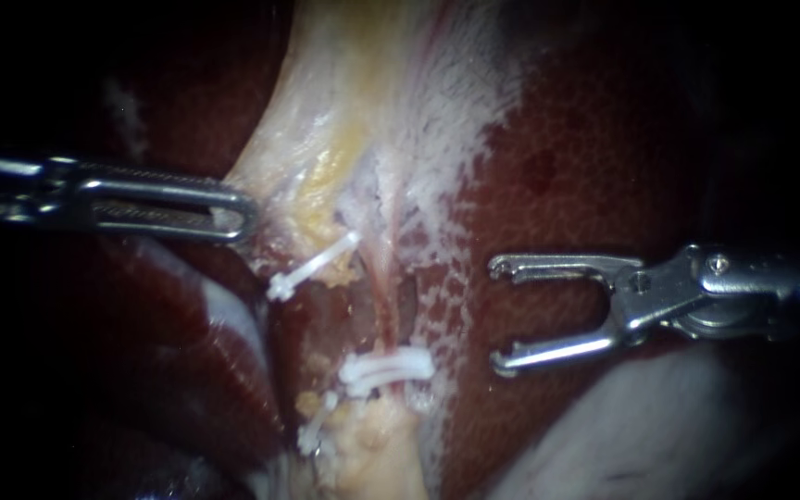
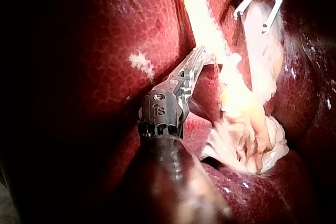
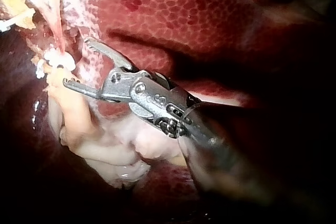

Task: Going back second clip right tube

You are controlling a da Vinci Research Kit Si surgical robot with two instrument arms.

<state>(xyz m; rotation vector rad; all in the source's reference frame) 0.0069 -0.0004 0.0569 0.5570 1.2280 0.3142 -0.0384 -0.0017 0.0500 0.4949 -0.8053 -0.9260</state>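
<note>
L instrument (image 1: 241,215), long slotted steel jaws, shaft in from left: jaws closed together on the edge of the pale yellow-white tissue sheet (image 1: 326,120), which is drawn taut toward it.

R instrument (image 1: 496,315), steel w/ hooked tips: jaws wide apart, nothing btwn them. It hovers over the dark red mottled liver (image 1: 604,139), near the thin pink right tube (image 1: 383,296) but not touching it.

White plastic clip (image 1: 387,368) sits across the right tube at its lower end, approx level w/ my R lower jaw. It shows two bands close together; can't tell if one clip or two. In R wrist view it lies just ahead of the open jaws.

Slim white tilted clip (image 1: 312,267) lies left of that tube, near L tip but apart from it.

Small white clip piece (image 1: 312,431) is lower down, beside the yellowish fat lumps (image 1: 372,449).
</note>
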